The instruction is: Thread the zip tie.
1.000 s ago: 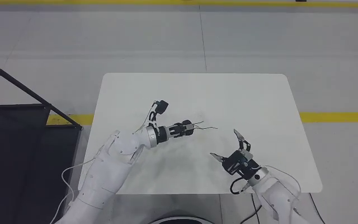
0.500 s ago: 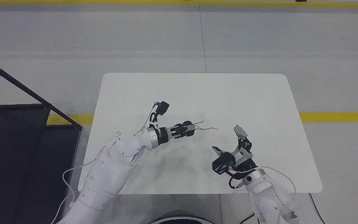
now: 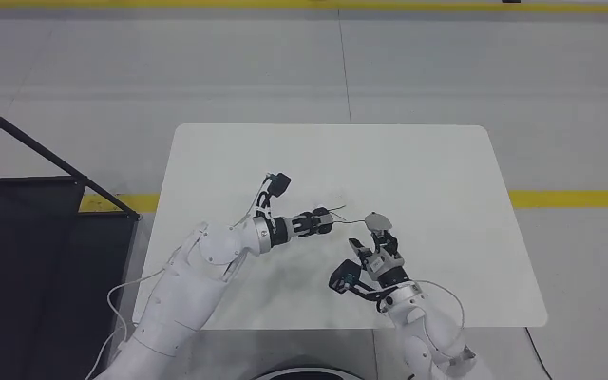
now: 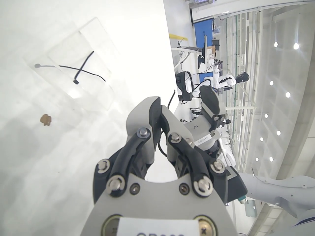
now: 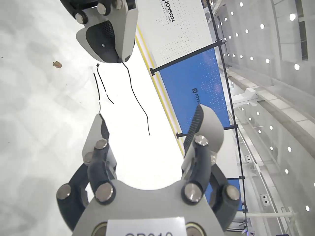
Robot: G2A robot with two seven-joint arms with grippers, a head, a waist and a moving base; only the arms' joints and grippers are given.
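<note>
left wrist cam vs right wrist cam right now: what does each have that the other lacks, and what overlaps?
Left wrist view: the clear sheet under the two spare ties, which lie crossed on it. Right wrist view: the long free tail of the held zip tie pointing toward the right gripper's open jaws. Both: the left gripper shut on that zip tie, the right gripper, the spare ties, and the brown speck.
</note>
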